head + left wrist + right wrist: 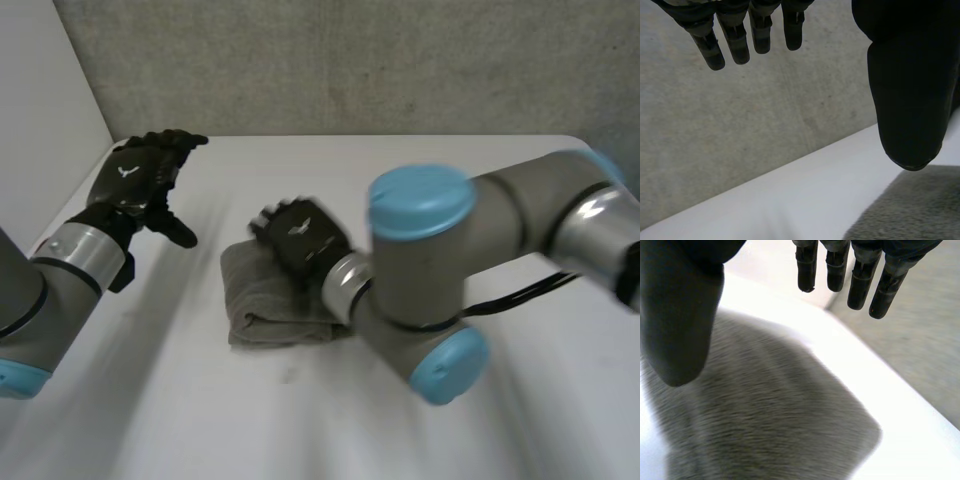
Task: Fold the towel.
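I note the grey terry towel (262, 305) lying folded small at the middle of the white table (200, 420), my right hand (300, 240) over it with straight, empty fingers, my left hand (140, 180) likewise open and well aside, presumably to leave it room.

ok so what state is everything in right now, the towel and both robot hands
towel: folded into a small thick bundle, lying flat on the table
left robot hand: open, fingers straight, holding nothing, apart from the towel
right robot hand: open, fingers straight, over the towel, gripping nothing
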Available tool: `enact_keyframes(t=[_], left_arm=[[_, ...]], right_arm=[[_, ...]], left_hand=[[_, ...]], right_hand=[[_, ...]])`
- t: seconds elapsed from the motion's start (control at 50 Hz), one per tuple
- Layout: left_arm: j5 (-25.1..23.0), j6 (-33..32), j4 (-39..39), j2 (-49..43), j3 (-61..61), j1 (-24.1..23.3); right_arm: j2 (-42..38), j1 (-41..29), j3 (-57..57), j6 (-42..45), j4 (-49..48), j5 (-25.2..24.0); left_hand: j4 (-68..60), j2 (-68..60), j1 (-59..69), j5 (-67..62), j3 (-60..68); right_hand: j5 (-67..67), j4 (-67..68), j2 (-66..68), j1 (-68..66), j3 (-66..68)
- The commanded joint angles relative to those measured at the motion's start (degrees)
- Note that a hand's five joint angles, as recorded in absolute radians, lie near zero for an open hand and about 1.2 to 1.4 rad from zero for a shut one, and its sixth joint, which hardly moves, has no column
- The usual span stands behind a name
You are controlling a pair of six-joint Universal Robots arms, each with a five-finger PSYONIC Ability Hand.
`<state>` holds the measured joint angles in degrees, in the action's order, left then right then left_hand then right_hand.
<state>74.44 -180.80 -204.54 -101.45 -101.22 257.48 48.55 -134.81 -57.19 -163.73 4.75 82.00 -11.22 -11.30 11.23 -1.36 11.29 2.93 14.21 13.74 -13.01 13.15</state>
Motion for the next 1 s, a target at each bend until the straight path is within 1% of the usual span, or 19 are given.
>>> enact_keyframes(t=[0.02,0.16,0.3,0.38,0.48,0.52,0.56,0.58,0.6,0.62,0.64,0.68,0.7,0.74,0.8,0.84,0.86,0.9,1.0], left_arm=[[2.4,-0.1,3.9,-5.2,3.7,-5.8],[8.1,-0.9,7.8,-14.3,5.7,-8.2],[8.3,-3.2,8.5,-18.6,6.7,-9.5],[8.6,-7.4,8.5,-20.5,7.0,-10.1],[8.5,-8.2,9.7,-19.8,7.3,-10.5],[8.6,-8.1,10.4,-18.0,7.6,-10.9],[8.6,-7.9,11.0,-15.0,7.9,-11.0],[8.7,-7.9,11.4,-12.0,8.2,-11.0],[8.7,-7.9,11.4,-11.9,8.2,-11.0],[8.7,-7.8,11.5,-8.7,8.5,-10.4],[8.8,-7.7,11.6,-5.8,9.2,-10.1],[8.9,-7.2,11.7,-3.5,10.0,-10.2],[9.0,-6.1,12.0,-0.7,10.9,-10.1],[9.4,-4.7,12.6,2.3,11.6,-9.6],[10.5,-1.7,14.7,8.2,12.9,-6.7],[10.6,-0.4,16.4,10.4,13.3,-4.9],[10.6,-0.4,16.4,10.4,13.3,-4.9],[10.5,1.7,21.2,13.6,13.7,-1.4],[10.4,3.0,25.1,15.0,13.2,-1.2]], right_arm=[[4.4,5.5,-5.5,-10.7,-4.0,0.4],[-3.7,6.1,0.0,-10.8,2.3,0.1],[-14.0,6.1,11.5,-10.6,11.8,-0.1],[-15.1,5.9,13.4,-10.6,13.7,-0.3],[-13.1,5.8,13.9,-10.6,14.5,-0.1],[-10.8,5.8,13.2,-10.6,14.3,-0.2],[-3.9,6.1,10.6,-10.6,13.2,0.3],[-3.9,6.1,10.6,-10.6,13.2,0.3],[-0.4,6.2,8.9,-10.6,11.8,0.4],[2.9,6.5,6.9,-10.6,9.8,1.1],[3.0,6.5,6.9,-10.6,9.7,1.1],[10.5,8.2,2.3,-10.6,6.3,4.6],[10.5,8.2,2.3,-10.6,6.3,4.6],[18.0,10.7,-3.3,-10.4,3.9,10.1],[21.6,12.1,-5.9,-10.4,2.7,13.0],[28.1,15.0,-11.0,-9.9,0.8,16.9],[28.1,15.0,-11.0,-9.8,0.8,16.9],[33.9,18.3,-16.3,-7.8,-0.4,17.4],[39.1,20.7,-21.4,-4.7,-0.4,16.7]], left_hand=[[-2.5,-2.4,2.5,-2.4,2.5],[-2.4,-2.3,2.4,-2.2,2.3],[-2.0,-1.9,2.0,-1.9,1.9],[-1.7,-1.6,1.7,-1.6,1.6],[-1.2,-1.1,1.2,-1.0,1.1],[-0.8,-0.8,0.8,-0.7,0.8],[-0.3,-0.3,0.3,-0.2,0.3],[-0.2,-0.1,0.2,0.0,0.1],[-0.2,-0.1,0.2,0.0,0.1],[-0.2,-0.1,0.2,0.0,0.1],[0.0,0.1,0.0,0.1,-0.1],[0.0,0.1,0.0,0.1,-0.1],[0.2,0.2,-0.2,0.3,-0.2],[0.2,0.2,-0.2,0.3,-0.2],[0.3,0.4,-0.3,0.5,-0.4],[0.5,0.6,-0.5,0.6,-0.6],[0.5,0.6,-0.5,0.6,-0.6],[1.0,1.1,-1.0,1.1,-1.1],[1.0,1.1,-1.0,1.1,-1.1]], right_hand=[[-2.9,-4.2,-3.7,3.0,-3.2],[-2.9,-4.2,-3.7,3.0,-3.2],[-2.9,-4.2,-3.7,3.0,-3.2],[-2.9,-4.2,-3.7,3.0,-3.2],[-2.9,-4.2,-3.7,3.0,-3.2],[-2.9,-4.2,-3.7,3.0,-3.2],[-2.9,-4.2,-3.7,3.0,-3.2],[-2.9,-4.2,-3.7,3.0,-3.2],[-2.9,-4.2,-3.7,3.0,-3.2],[-2.9,-4.2,-3.7,3.0,-3.2],[-2.9,-4.2,-3.7,3.0,-3.2],[-2.9,-4.2,-3.7,3.0,-3.2],[-2.9,-4.2,-3.7,3.0,-3.2],[-2.9,-4.2,-3.7,3.0,-3.2],[-2.9,-4.2,-3.7,3.0,-3.2],[-2.9,-4.2,-3.7,3.0,-3.2],[-2.9,-4.2,-3.7,3.0,-3.2],[-2.9,-4.2,-3.7,3.0,-3.2],[-2.9,-4.2,-3.7,3.0,-3.2]])
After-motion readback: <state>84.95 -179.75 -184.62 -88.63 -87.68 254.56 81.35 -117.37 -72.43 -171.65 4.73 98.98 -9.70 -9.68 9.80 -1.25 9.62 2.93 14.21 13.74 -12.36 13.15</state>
